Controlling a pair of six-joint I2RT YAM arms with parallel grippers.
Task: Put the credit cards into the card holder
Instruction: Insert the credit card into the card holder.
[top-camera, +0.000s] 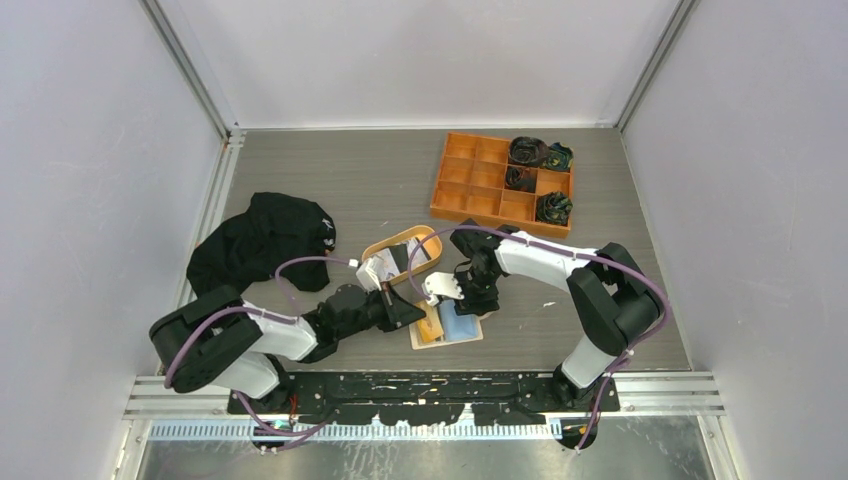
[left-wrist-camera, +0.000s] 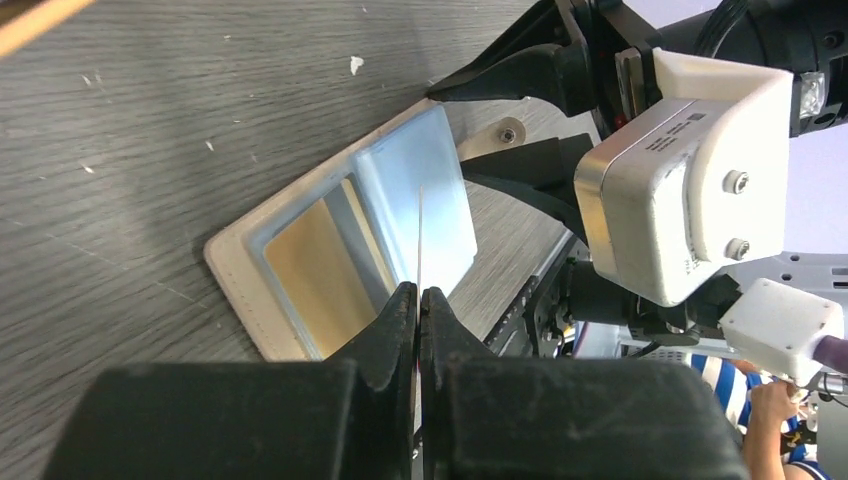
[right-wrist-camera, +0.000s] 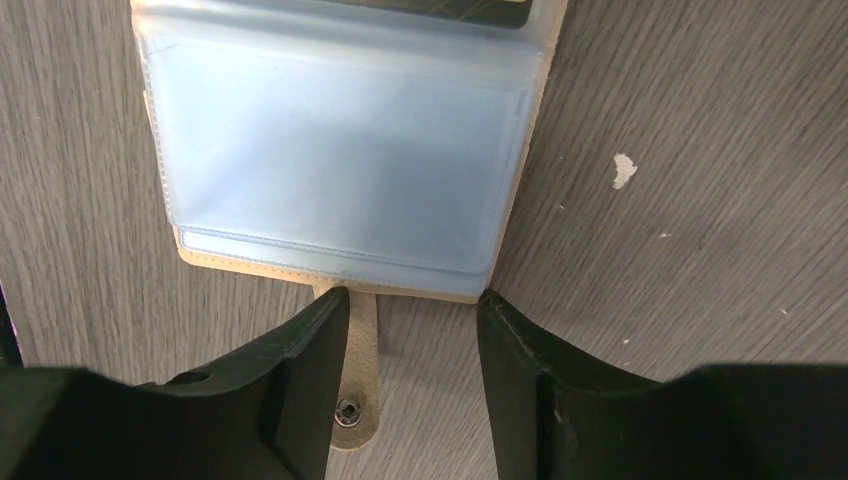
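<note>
Card holder (top-camera: 450, 326) lies open and flat on the desk (top-camera: 330, 190), near the front edge, under both tools. My left arm reaches in low from the left. Its left tool (left-wrist-camera: 419, 293) is pressed together on a thin light card (left-wrist-camera: 421, 240), seen edge-on above the holder's clear sleeves. My right arm folds back, its right tool (right-wrist-camera: 412, 300) spread astride the snap tab (right-wrist-camera: 365, 340), one finger overlapping it. A black cloth (top-camera: 262, 238) sits far left, an oval tray (top-camera: 398, 243) just behind the tools, and an orange compartment box (top-camera: 470, 180) back right. Only my wrist views show the tab and the card; overhead I cannot make them out.
</note>
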